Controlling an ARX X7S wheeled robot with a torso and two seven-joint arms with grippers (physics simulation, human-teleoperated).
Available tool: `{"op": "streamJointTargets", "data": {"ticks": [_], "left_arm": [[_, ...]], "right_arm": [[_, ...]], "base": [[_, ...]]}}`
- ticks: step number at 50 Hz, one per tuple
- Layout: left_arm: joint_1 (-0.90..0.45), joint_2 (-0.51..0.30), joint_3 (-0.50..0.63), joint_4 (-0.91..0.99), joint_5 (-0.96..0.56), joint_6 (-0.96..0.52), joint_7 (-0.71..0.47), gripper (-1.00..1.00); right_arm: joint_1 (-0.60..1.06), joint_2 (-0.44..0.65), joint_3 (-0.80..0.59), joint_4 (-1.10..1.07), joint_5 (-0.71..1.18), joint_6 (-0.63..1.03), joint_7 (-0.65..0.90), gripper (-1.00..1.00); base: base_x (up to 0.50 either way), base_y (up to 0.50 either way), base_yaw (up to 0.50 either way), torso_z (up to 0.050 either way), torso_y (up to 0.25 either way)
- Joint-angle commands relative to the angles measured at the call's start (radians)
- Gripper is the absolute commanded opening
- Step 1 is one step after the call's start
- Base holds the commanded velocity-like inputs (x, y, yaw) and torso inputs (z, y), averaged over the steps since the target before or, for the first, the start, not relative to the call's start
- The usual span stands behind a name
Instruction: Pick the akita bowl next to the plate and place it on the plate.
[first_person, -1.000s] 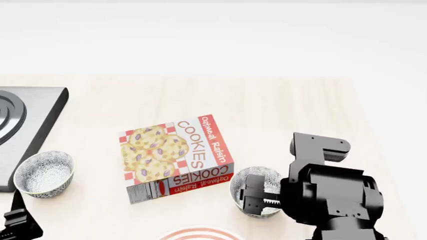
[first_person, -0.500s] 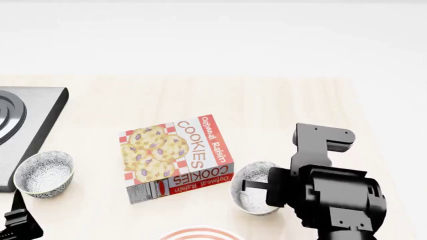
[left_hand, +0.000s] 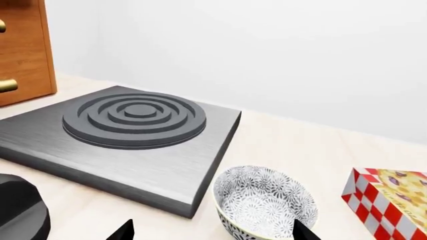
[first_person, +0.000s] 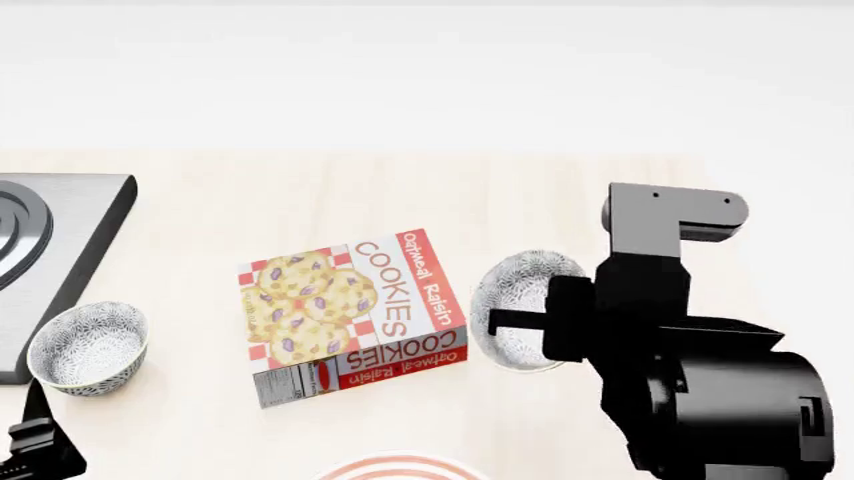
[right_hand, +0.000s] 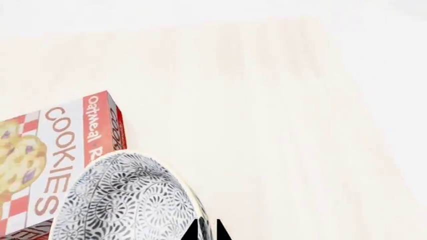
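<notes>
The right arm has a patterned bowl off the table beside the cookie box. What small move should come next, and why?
Probably carry it toward the robot. The right gripper is shut on the akita bowl, which looks raised and tilted beside the cookie box. The plate only peeks in at the near edge of the head view, so the bowl likely needs to travel nearer and slightly leftward before lowering.

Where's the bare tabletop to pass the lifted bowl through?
Bare: the far strip behind the cookie box, and between box and left bowl. Crowded: the right claw holding the akita bowl beside the box; plate at the near edge.
</notes>
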Motion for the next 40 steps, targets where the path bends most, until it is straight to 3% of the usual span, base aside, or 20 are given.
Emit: {"op": "streamJointTargets", "data": {"ticks": [1, 12, 18, 27, 40], "left_arm": [[0.000, -0.003, 0.003, 0.002, -0.002, 0.000, -0.003, 1.00], [-0.001, -0.004, 0.007, 0.000, -0.002, 0.002, -0.006, 1.00], [0.003, -0.005, 0.008, 0.007, -0.006, -0.001, -0.008, 1.00], [0.004, -0.007, 0.009, 0.003, -0.007, 0.004, -0.008, 1.00], [0.001, -0.007, 0.011, -0.006, -0.013, 0.010, -0.006, 1.00]], "right_arm": [[-0.016, -0.003, 0.043, -0.231, 0.045, 0.156, 0.051, -1.00], [-0.029, -0.013, 0.084, -0.408, 0.150, 0.343, 0.100, -1.00], [-0.042, 0.063, 0.089, -0.411, 0.604, 0.344, 0.419, -1.00], [-0.068, 0.105, 0.078, -0.398, 0.898, 0.338, 0.593, -1.00], [-0.120, 0.120, 0.052, -0.397, 1.064, 0.302, 0.636, -1.00]], "base": [[0.00, 0.00, 0.00, 0.000, 0.000], [0.00, 0.00, 0.00, 0.000, 0.000], [0.00, 0.00, 0.00, 0.000, 0.000], [0.00, 0.00, 0.00, 0.000, 0.001], [0.00, 0.00, 0.00, 0.000, 0.000]]}}
